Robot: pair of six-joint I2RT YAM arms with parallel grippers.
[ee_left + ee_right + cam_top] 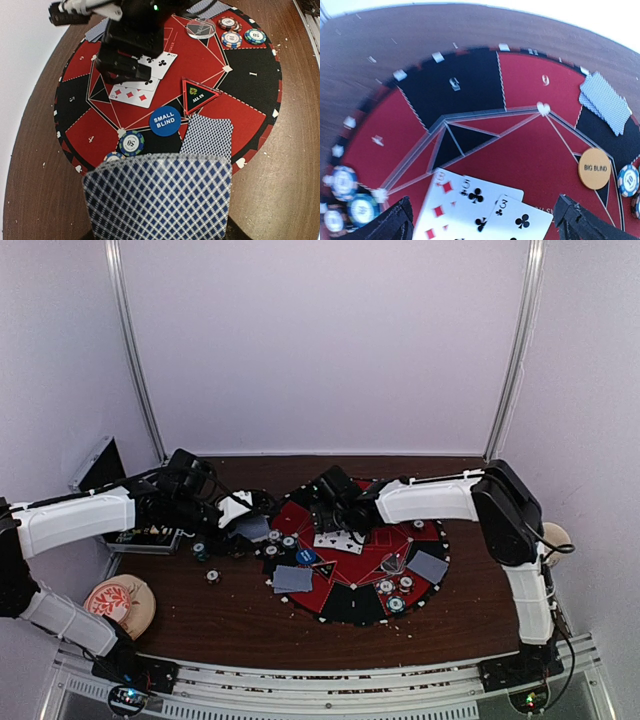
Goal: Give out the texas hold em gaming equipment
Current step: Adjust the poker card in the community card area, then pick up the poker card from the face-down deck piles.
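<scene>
Wooden table [230,620] rings the mat [350,602]; left gripper [238,510] pinches cards [157,197] at its edge, right gripper [487,220] gapes.

You'll find the white face-up playing cards [338,540] at the centre of the round red-and-black mat [350,605], the blue round button disc [305,556] just left of them (black triangular marker [324,568] beside it).

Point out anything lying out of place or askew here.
A few chips lie off the mat, loose on the table to its left. The face-up cards at the mat's centre overlap crookedly rather than sitting in a neat row.
</scene>
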